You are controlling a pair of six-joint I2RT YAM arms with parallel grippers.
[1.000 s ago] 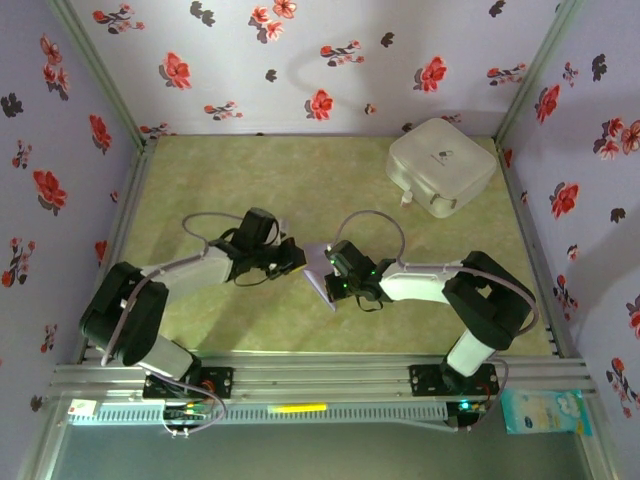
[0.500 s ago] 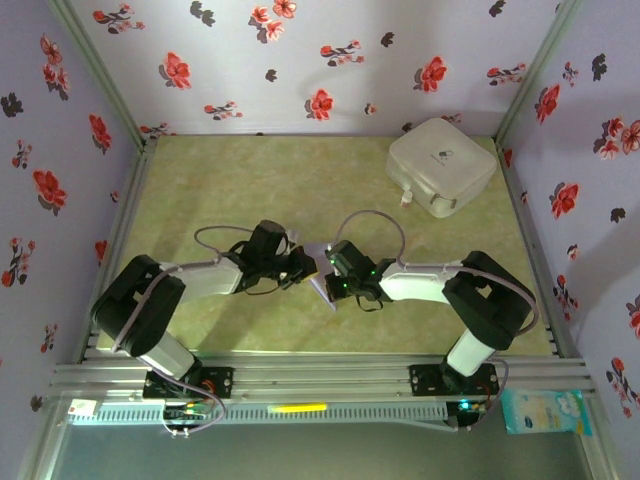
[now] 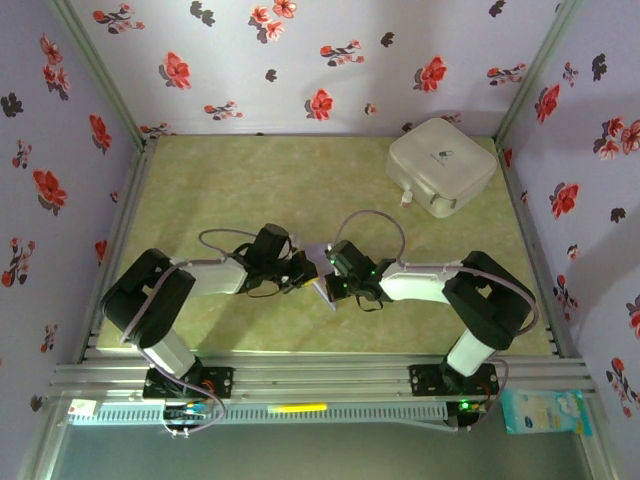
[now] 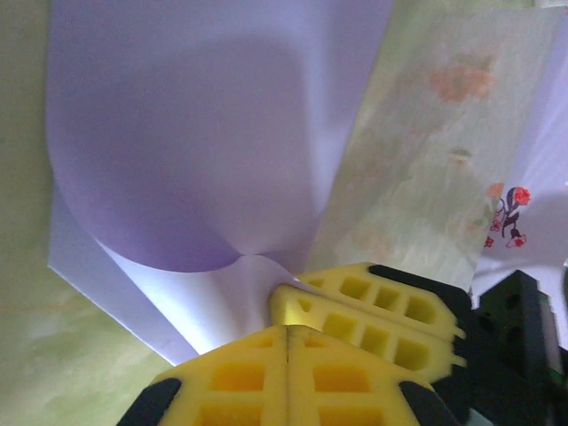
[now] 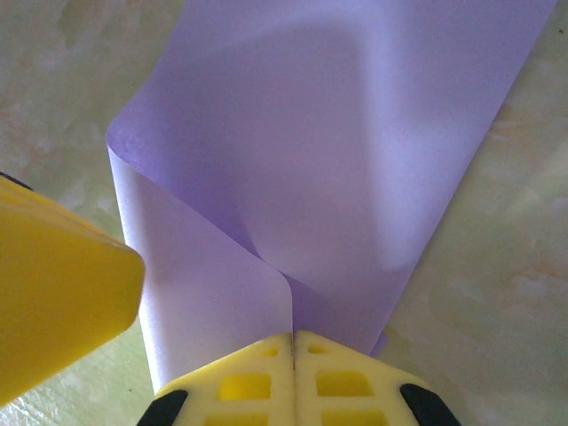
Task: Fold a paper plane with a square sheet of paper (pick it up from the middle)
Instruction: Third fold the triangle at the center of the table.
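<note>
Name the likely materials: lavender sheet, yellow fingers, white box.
The sheet: thin matte paper, plain lavender; it curls in a smooth loop.
The yellow fingers: matte moulded plastic or rubbery foam with gridded pockets; can't tell which.
The white box: probably smooth plastic, with rounded corners and a slight sheen.

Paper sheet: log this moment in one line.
left gripper: shut, just above paper sheet | right gripper: shut on its fold | sheet: curled over

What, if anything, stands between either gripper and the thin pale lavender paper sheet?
Nothing visible. The right gripper pinches the fold of the thin pale lavender paper sheet; that sheet lies just below the shut left gripper.
</note>
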